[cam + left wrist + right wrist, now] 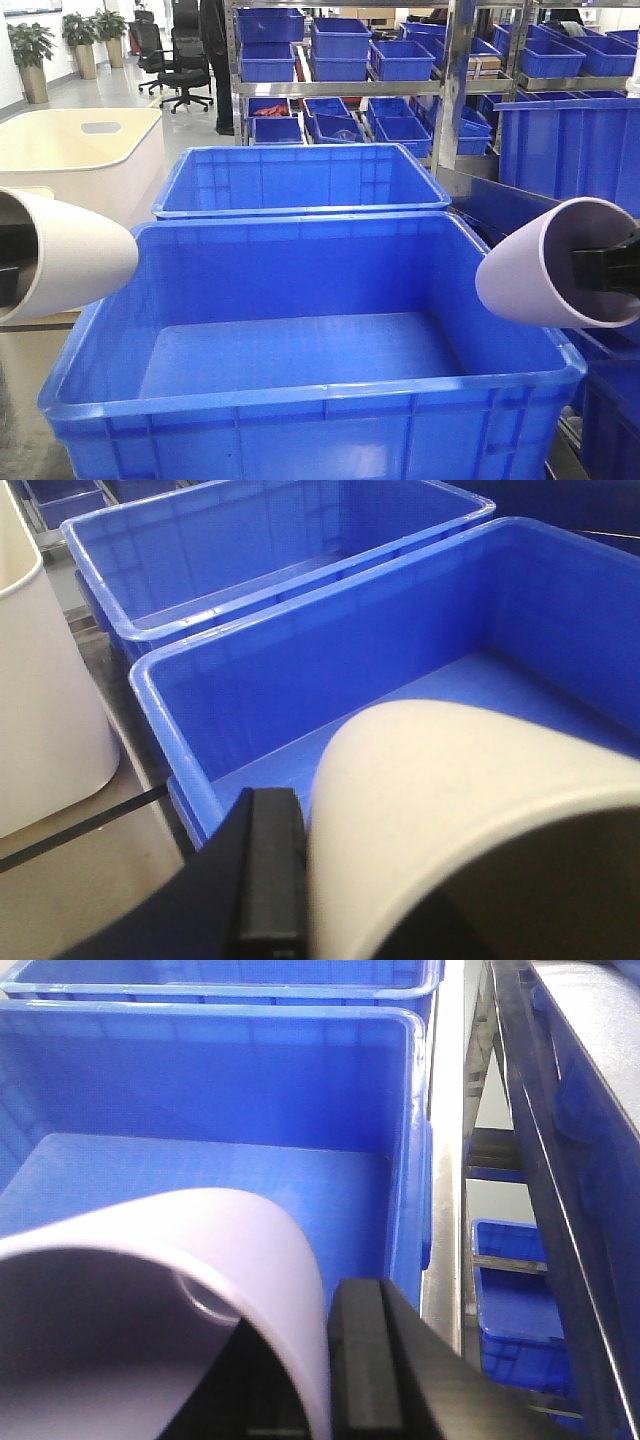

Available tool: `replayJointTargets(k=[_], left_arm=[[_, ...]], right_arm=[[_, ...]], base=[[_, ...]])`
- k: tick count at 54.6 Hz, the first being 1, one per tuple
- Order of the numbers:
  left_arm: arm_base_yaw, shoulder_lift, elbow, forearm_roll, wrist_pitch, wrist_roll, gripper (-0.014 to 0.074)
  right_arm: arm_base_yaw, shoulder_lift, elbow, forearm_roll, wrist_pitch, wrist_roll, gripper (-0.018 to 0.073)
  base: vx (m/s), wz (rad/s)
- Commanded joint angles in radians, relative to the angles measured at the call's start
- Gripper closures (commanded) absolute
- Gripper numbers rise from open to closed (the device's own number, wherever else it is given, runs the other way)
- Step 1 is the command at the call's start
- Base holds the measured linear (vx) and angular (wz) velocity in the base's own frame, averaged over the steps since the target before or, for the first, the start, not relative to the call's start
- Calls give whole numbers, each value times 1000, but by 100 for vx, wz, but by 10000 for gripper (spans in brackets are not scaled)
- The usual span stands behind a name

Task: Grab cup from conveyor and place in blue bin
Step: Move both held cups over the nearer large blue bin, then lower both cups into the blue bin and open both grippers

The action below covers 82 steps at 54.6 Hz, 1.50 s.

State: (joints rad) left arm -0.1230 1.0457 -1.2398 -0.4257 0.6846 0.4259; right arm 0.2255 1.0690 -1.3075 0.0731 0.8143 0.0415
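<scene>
Nearest, the left gripper (8, 262) is clamped on a cream cup (70, 255), one black finger (268, 880) pressed flat against its wall. The right gripper (605, 270) likewise pinches a lilac cup (545, 265) at its mouth. Both cups lie on their sides, bases pointing inward toward each other. That looks deliberate: held by the rim like this, each one should fall base first once the fingers part.

Below them stands the blue bin (300, 392), its floor bare. The wrist views show each cup over the inside, just past the side wall nearest it, so I judge the carry nearly done and the drop next. The conveyor shows in no view.

The middle of the bin offers wide open room. The thick rims are the thing to watch, since a cup let go too far out could catch one and tip outside. On the right a metal rack frame (445, 1210) runs close beside the bin wall, leaving little space there.

Beyond stand a second blue bin (300, 180), a cream tub (80, 150) to the left, and shelves (400, 85) of small bins.
</scene>
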Motion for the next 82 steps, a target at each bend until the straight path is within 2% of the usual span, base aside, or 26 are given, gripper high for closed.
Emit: replayJointTargets(k=[1, 12, 16, 20, 25, 30, 35, 41, 45, 52, 56, 61, 72, 77, 82], left_arm=[[-7, -11, -34, -29, -80, -2, 604], [-7, -11, -34, -38, -76, -5, 604], [-7, -11, -34, -73, -61, -5, 604], [-8, 0, -34, -118, -45, 4, 604], [-8, 37, -34, -231, -12, 91, 604], [-23, 90, -35, -349, -31, 183, 601], [-45, 149, -35, -421, -96, 209, 599], [-76, 240, -35, -467, -181, 209, 598], [-95, 306, -35, -468, -219, 209, 593], [-98, 379, -35, -484, -196, 209, 539], [-98, 389, -35, -484, -167, 210, 464], [-98, 390, -35, -485, -159, 229, 334], [-98, 390, -35, -485, -161, 233, 106], [-97, 379, -35, -485, -154, 233, 111], [-97, 339, -35, -472, -150, 234, 153]], right_arm=[[-12, -14, -30, -29, -87, -7, 568], [-11, 12, -30, 2, -104, -47, 568], [-10, 28, -30, 38, -102, -128, 568], [18, 46, -30, 76, -114, -252, 568], [95, 75, -30, 102, -162, -364, 568], [157, 116, -32, 90, -230, -372, 568], [192, 173, -45, 90, -287, -356, 568], [198, 246, -80, 111, -344, -351, 568], [197, 290, -90, 138, -399, -351, 567], [197, 346, -90, 183, -428, -355, 540], [197, 361, -90, 201, -428, -360, 497], [197, 366, -90, 212, -427, -361, 398], [197, 366, -90, 212, -427, -361, 109], [197, 362, -90, 211, -419, -361, 17], [197, 336, -90, 197, -398, -361, 7]], base=[[0, 0], [0, 0], [0, 0], [0, 0], [0, 0], [0, 0], [0, 0], [0, 0], [0, 0], [0, 0], [0, 0], [0, 0], [0, 0], [0, 0], [0, 0]])
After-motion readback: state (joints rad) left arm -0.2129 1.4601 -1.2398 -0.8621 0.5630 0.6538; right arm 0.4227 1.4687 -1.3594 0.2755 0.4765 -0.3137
